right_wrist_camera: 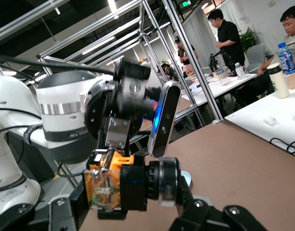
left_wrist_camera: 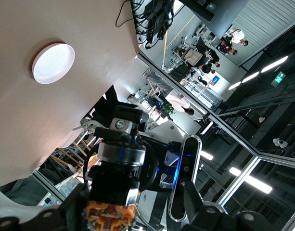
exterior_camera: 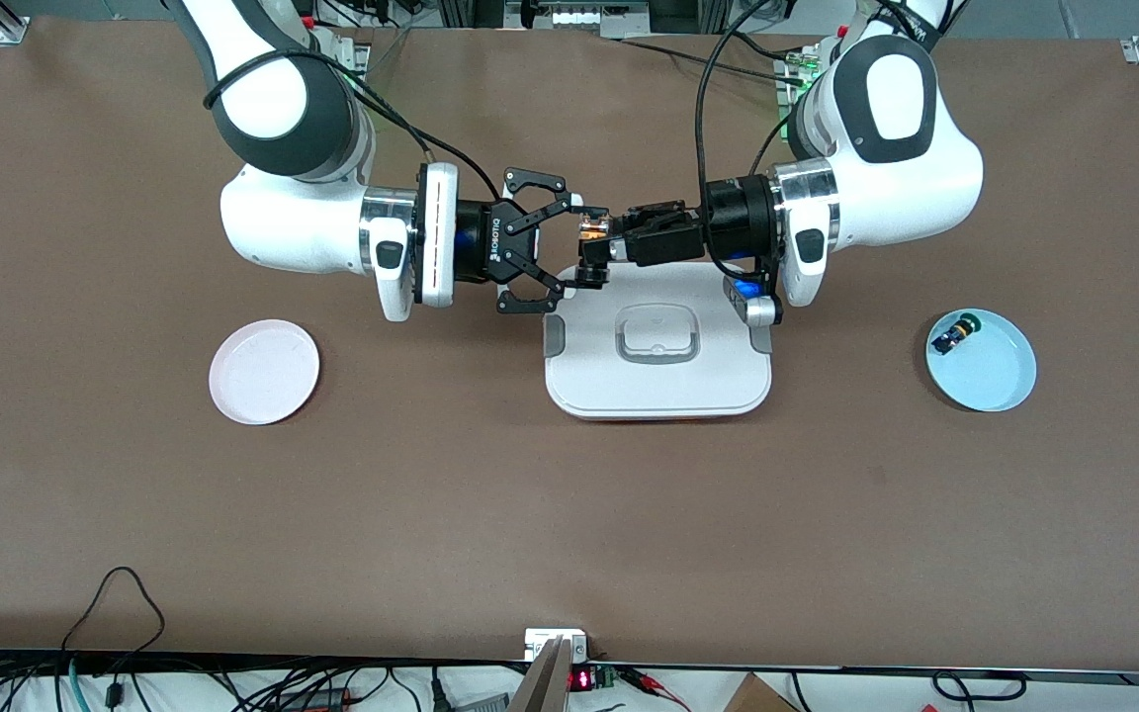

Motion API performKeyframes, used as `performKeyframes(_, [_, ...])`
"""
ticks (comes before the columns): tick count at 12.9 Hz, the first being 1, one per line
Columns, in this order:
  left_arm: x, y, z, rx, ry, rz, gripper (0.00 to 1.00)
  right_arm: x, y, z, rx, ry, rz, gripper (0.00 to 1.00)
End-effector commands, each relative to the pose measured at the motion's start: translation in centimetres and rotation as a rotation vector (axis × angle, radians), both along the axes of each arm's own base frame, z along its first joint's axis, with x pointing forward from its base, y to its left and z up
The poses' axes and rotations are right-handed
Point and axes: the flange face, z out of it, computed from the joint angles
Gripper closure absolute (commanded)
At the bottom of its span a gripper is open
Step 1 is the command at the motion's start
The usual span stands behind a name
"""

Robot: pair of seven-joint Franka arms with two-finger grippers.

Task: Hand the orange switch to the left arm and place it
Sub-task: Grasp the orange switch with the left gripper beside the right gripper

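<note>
The orange switch (exterior_camera: 589, 232) hangs in the air over the edge of the white box (exterior_camera: 658, 386) that lies farthest from the front camera. My left gripper (exterior_camera: 593, 245) is shut on its orange end. Its black cylindrical end points at my right gripper (exterior_camera: 569, 244), which is wide open, its fingers spread on either side of the switch without touching it. In the right wrist view the switch (right_wrist_camera: 123, 185) sits between my own spread fingers (right_wrist_camera: 185, 204). In the left wrist view the switch (left_wrist_camera: 111, 214) is close up in my left gripper (left_wrist_camera: 111, 220).
A pink plate (exterior_camera: 264, 371) lies toward the right arm's end of the table and also shows in the left wrist view (left_wrist_camera: 53, 62). A blue plate (exterior_camera: 981, 371) toward the left arm's end holds a small blue-and-black part (exterior_camera: 955, 336).
</note>
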Motion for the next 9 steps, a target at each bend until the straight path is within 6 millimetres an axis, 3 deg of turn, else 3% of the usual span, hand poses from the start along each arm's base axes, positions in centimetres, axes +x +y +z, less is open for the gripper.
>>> performKeyframes(1, [-0.1,0.0,0.0,-0.012,0.003,0.016,0.45,-0.4,0.3,0.1,0.011,-0.016,-0.006,0.75])
performKeyframes(3, [-0.2,0.0,-0.5,-0.006,-0.007,0.011,0.66,-0.3,0.2,0.0,0.009,-0.015,-0.009,0.75])
performKeyframes(5, [-0.4,0.0,-0.9,-0.001,-0.024,0.002,0.94,-0.4,0.3,0.0,0.009,-0.015,-0.007,0.75])
performKeyframes(6, [-0.4,0.0,-0.9,0.001,-0.023,0.003,1.00,-0.3,0.2,0.0,0.009,-0.015,-0.009,0.75])
performKeyframes(8, [-0.1,0.6,-0.9,0.001,-0.020,0.009,1.00,-0.4,0.1,0.1,0.008,-0.015,-0.008,0.74])
performKeyframes(9, [0.1,1.0,-0.8,0.004,-0.024,0.014,1.00,-0.5,0.1,0.0,0.008,0.002,-0.012,0.63])
